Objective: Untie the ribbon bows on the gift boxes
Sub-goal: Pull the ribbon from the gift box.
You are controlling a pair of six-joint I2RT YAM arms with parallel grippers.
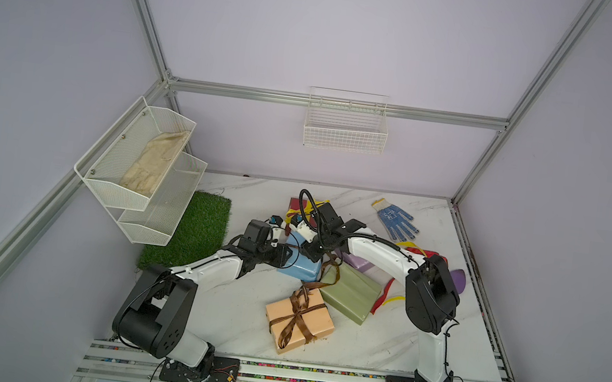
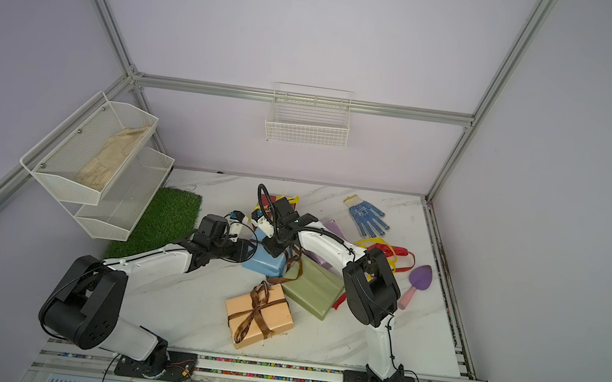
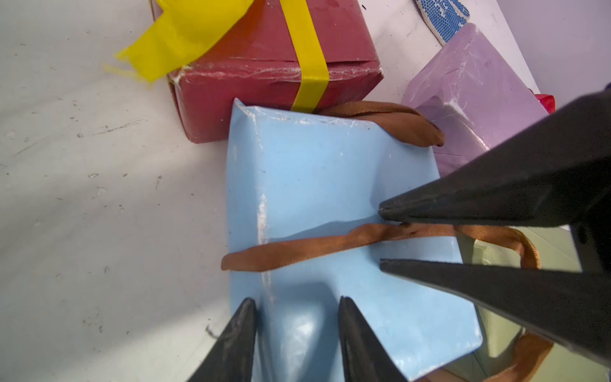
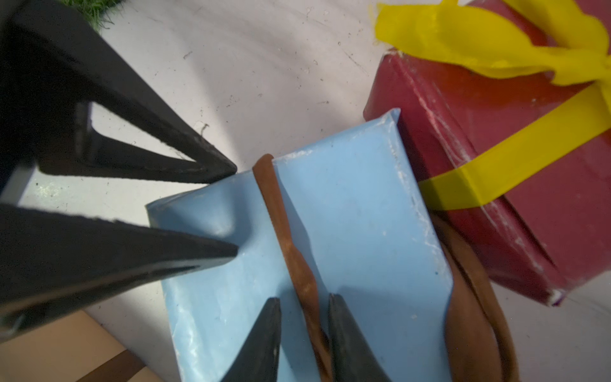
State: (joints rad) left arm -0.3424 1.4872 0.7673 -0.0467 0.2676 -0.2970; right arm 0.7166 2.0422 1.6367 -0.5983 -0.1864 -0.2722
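Observation:
The light blue gift box [image 1: 300,272] [image 2: 263,265] lies mid-table against the dark red box [image 3: 264,66], which wears a yellow ribbon bow [image 3: 185,36]. A brown ribbon [image 3: 297,251] [image 4: 281,215] crosses the blue box's top, and its loose loops trail toward the olive green box [image 1: 351,294]. My left gripper [image 3: 296,299] [image 4: 237,211] pinches the blue box's end edge, and the wrap bulges between its fingers. My right gripper [image 4: 305,297] [image 3: 380,235] stands open astride the brown ribbon, with a gap on one side. The peach box [image 1: 298,320] keeps a tied brown bow. The lilac box [image 3: 469,86] sits behind.
Loose red and yellow ribbons [image 1: 414,249] lie to the right, beside a purple trowel [image 2: 418,281]. A blue-dotted glove [image 1: 396,221] rests at the back right. A grass mat [image 1: 192,233] and white wire shelves [image 1: 139,175] stand on the left. A wire basket [image 1: 346,125] hangs on the back wall.

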